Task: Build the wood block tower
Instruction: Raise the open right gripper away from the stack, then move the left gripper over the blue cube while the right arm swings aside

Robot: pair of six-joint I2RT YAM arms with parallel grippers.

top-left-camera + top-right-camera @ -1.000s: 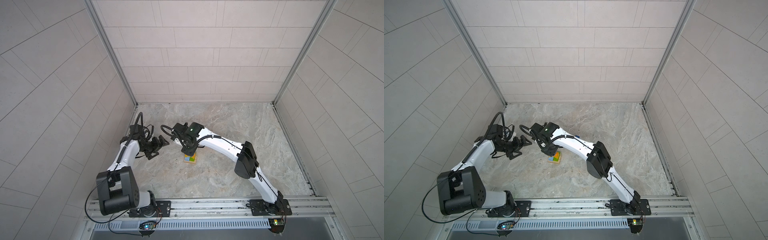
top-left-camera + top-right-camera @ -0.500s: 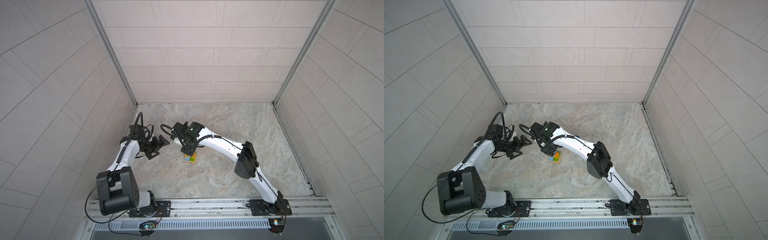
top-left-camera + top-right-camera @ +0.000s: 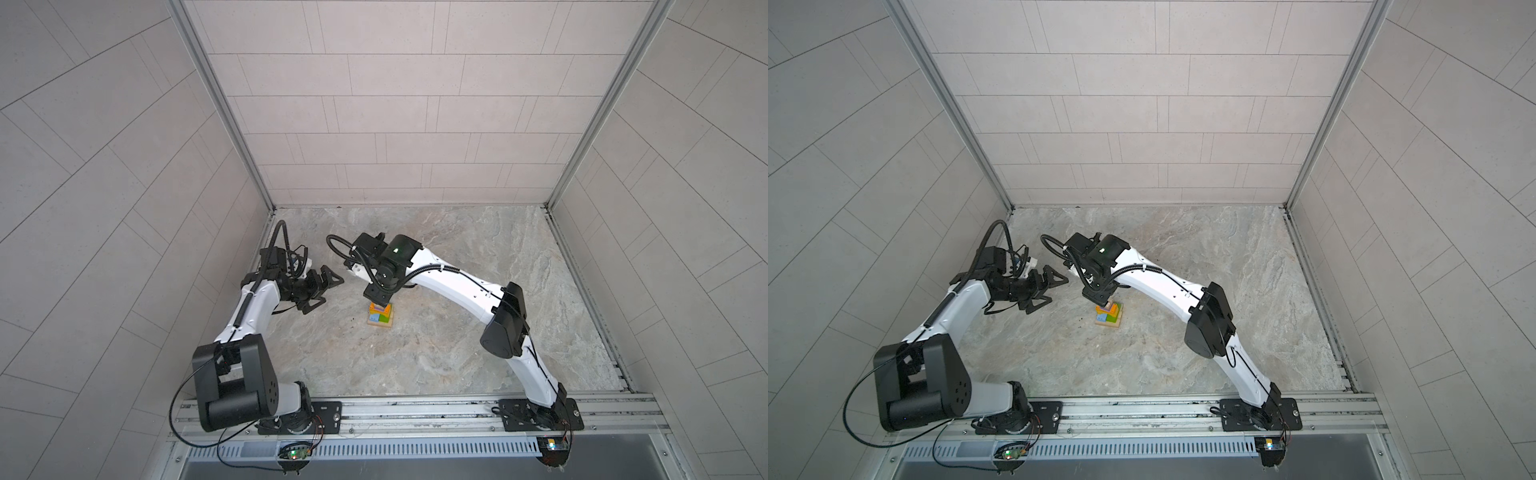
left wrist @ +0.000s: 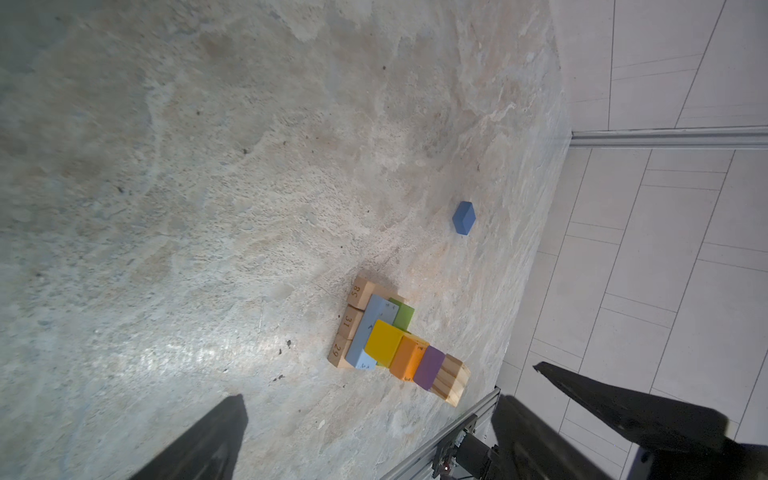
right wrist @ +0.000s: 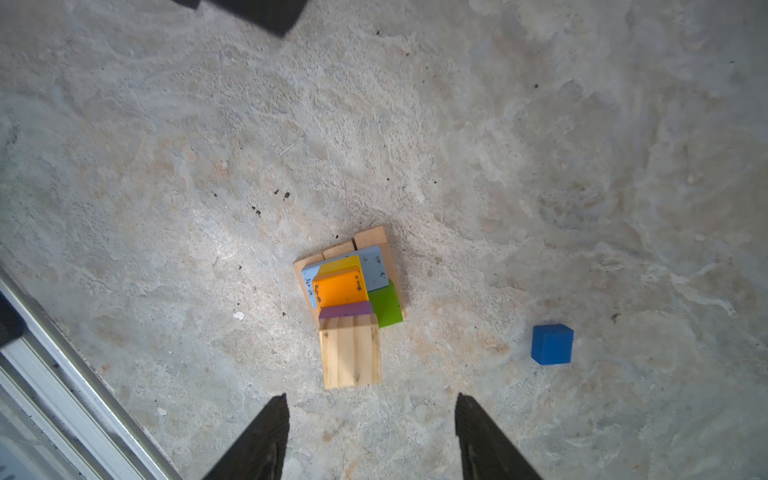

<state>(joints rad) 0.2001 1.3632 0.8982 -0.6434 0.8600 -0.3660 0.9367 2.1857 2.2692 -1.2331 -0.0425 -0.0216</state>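
The wood block tower (image 3: 380, 316) (image 3: 1108, 313) stands on the marble floor left of the middle. In the right wrist view it (image 5: 349, 291) has tan bars at the base, then light-blue, green, yellow, orange and purple blocks, with a plain tan block (image 5: 350, 353) on top. My right gripper (image 3: 377, 297) (image 5: 371, 397) hangs just over it, open and holding nothing. A dark-blue cube (image 5: 552, 344) (image 4: 464, 218) lies alone on the floor beside the tower. My left gripper (image 3: 328, 291) (image 4: 388, 381) is wide open and empty, off to the tower's left.
An aluminium rail (image 3: 415, 409) with both arm bases runs along the front edge. Tiled walls close in the floor on three sides, and the left arm sits near the left wall (image 3: 232, 232). Small dark specks dot the floor by the tower.
My right gripper's jaws have spread apart above the tower. Both arms have shifted slightly, and the left gripper stays open.
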